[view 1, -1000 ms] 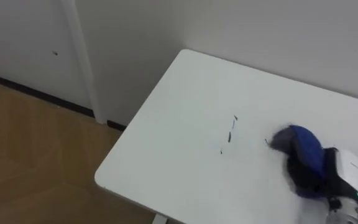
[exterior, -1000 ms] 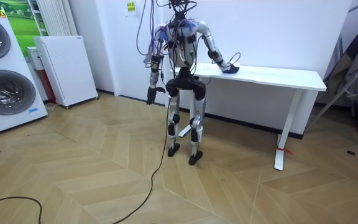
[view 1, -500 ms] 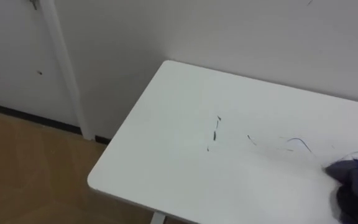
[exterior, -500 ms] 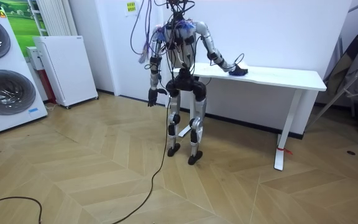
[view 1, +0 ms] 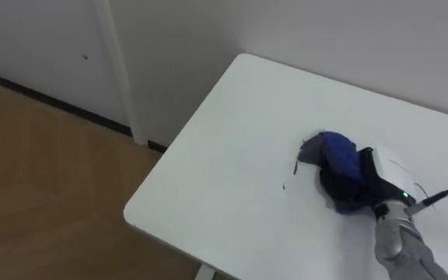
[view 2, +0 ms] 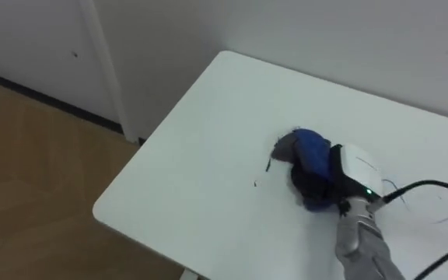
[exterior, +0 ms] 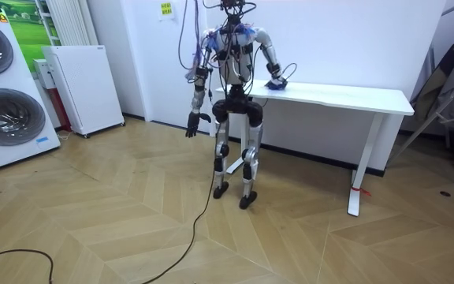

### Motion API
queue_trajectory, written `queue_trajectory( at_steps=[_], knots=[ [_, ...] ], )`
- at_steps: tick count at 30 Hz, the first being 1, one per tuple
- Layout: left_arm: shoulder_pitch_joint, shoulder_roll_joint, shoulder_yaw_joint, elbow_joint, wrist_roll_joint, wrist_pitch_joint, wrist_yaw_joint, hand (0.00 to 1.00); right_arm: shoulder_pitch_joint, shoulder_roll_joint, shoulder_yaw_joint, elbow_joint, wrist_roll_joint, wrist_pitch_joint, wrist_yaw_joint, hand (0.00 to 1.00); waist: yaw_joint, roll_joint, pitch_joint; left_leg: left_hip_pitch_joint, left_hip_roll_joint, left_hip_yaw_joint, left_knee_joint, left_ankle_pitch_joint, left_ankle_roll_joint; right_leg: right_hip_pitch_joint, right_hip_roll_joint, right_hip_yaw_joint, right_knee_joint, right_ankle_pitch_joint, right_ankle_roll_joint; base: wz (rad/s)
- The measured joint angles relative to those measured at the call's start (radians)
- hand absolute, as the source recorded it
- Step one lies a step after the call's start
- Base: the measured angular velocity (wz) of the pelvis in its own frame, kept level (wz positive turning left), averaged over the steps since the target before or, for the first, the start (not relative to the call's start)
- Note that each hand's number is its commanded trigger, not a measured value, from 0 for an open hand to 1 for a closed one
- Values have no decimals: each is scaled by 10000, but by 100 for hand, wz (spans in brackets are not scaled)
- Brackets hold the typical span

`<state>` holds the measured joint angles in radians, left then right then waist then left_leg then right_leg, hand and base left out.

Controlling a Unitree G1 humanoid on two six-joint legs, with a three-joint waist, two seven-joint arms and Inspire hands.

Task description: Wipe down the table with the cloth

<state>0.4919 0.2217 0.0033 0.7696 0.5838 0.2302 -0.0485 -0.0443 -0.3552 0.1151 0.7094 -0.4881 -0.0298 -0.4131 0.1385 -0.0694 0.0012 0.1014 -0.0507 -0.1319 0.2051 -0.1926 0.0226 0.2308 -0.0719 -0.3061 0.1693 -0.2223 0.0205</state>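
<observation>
The white desk (view 1: 232,155) carries the right hand (view 1: 381,173), which presses a blue cloth (view 1: 339,159) near its left end. The fingers are buried in the cloth, so its grip cannot be told. The left hand (exterior: 191,125) hangs idle. A light stroke may skip the dark marks (view 1: 295,166) just beside the cloth; they spell nothing.
</observation>
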Motion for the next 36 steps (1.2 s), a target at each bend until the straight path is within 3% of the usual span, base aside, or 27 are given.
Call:
queue_trajectory(
  at_steps=[4,8,12,15,18,19,21,24,25,27,28,30,32,33,35,36],
  knots=[
    [34,193,351,58,-20,-348,40,0,671,-534,-1278,1303,826,-449,-415,100,-165,-185,-121,153,33,241,-73,-1,3,166,-30,9,2,1,5,16],
    [23,237,963,181,1,-530,202,0,1399,-855,-2706,2303,1323,-615,-545,100,-478,-248,-145,464,23,542,-93,-17,27,502,-80,11,-12,37,67,-1],
    [24,244,1119,296,-2,-631,252,0,1943,-996,-3041,2579,1601,-614,-696,100,-604,-250,-186,599,42,736,-61,-79,127,577,-72,38,-27,31,81,-26],
    [7,56,1102,420,4,-627,398,0,2115,-914,-2980,2512,1595,-502,-974,100,-570,-171,-206,642,90,752,11,-327,171,676,-37,7,-33,-46,208,-25],
    [-33,-77,471,601,1,-583,458,0,1819,-677,-2688,1718,1403,314,-1123,100,-217,41,-198,580,76,780,233,-405,180,520,-46,56,-12,-47,207,-48],
    [-188,-148,273,777,0,-550,451,0,1663,-543,-2443,1267,1195,604,-1097,100,-1,212,-196,501,101,745,345,-458,133,392,-1,65,-7,1,132,-68],
    [-222,-195,64,1062,-13,-458,435,0,1466,-220,-1674,314,815,974,-992,100,229,327,-128,400,136,716,357,-401,99,202,52,61,46,101,25,-57],
    [-425,-164,-82,1056,-17,-347,402,0,511,284,-10,-644,366,1079,-335,100,566,505,-65,182,198,735,314,-214,14,-223,76,33,42,101,13,-20],
    [-462,-169,-82,1027,-17,-338,390,0,48,487,422,-717,56,1051,-40,100,651,555,-4,119,205,728,305,-121,27,-293,94,20,65,94,-21,26],
    [-522,-176,-97,791,-30,-335,375,0,-507,597,873,-690,-250,903,293,100,722,568,33,31,174,529,239,9,25,-410,56,-68,166,44,-55,46],
    [-418,-175,-123,709,-21,-317,376,0,-638,587,991,-671,-351,722,436,100,721,516,10,35,99,332,121,143,32,-393,6,-105,180,27,-128,57],
    [-225,-176,-129,437,-11,-275,375,0,-565,504,990,-602,-360,637,470,100,714,416,-23,14,1,128,13,211,54,-363,-41,-121,164,-36,-120,47],
    [68,-152,-87,393,-2,-276,376,0,-162,151,902,-299,-423,159,106,100,535,254,-44,-26,-128,101,-51,236,92,-309,-117,-286,116,-87,-62,34],
    [123,-117,-76,400,0,-288,377,0,-56,68,840,-167,-434,-32,-23,100,478,237,-14,-18,-141,136,-44,238,98,-249,-127,-295,62,-98,-43,37],
    [235,-42,282,476,7,-337,403,0,691,23,-129,182,-296,-570,-445,100,138,-108,-45,-11,-206,314,-43,242,155,-2,-202,-275,-83,-157,51,50],
    [234,-34,392,471,7,-370,427,0,894,18,-448,284,-278,-645,-521,100,52,-130,-93,-10,-212,429,-47,225,183,70,-210,-273,-150,-166,67,46]
  ],
)
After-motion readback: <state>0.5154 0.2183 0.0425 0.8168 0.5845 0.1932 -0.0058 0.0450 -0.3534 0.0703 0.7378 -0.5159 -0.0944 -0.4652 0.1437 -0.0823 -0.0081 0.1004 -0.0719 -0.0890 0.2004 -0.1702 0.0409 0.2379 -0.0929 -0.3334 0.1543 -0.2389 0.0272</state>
